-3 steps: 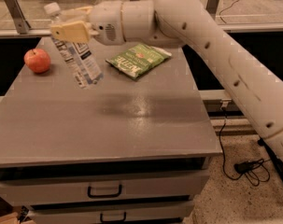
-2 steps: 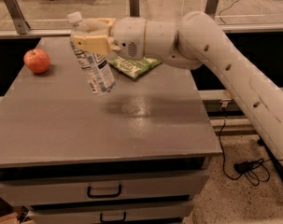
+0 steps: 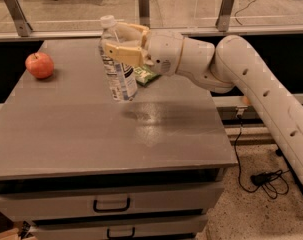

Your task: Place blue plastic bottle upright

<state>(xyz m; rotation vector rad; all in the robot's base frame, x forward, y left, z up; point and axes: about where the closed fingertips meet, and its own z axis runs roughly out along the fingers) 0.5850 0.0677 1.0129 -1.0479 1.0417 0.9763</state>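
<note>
So the white robot arm (image 3: 251, 84) comes in from about 4 o'clock and reaches across the back half of the grey flat-topped table (image 3: 91, 139). Its hand (image 3: 112, 38) has tan fingers (image 3: 123, 55) clamped on the small clear plastic bottle with the white screw cap and blue-and-white label (image 3: 118, 76). One finger crosses the front of the bottle just under the shoulder and the other sits behind the neck.

The bottle is nearly upright, not quite. The cap leans toward 11 o'clock and the base kicks out toward 5 o'clock. It sits just back of the middle of the table. The base looks to be clear of the surface, with a darker shadow patch (image 3: 138, 115) on the table right below it at 5 o'clock, though I can't say for sure that it isn't touching.

Other stuff on the table:
- a round red apple (image 3: 39, 65) at around 10 o'clock, well apart from the bottle
- a green snack packet (image 3: 145, 75) lying flat just beside the bottle at its 3 o'clock, partly hidden under the hand's wrist

Under the table top there are two grey drawers with dark handles, the upper one (image 3: 111, 204) and a lower one (image 3: 120, 232) cut off by the frame edge. A black cable with a power brick (image 3: 263, 176) lies on the speckled floor at 4 o'clock.
</note>
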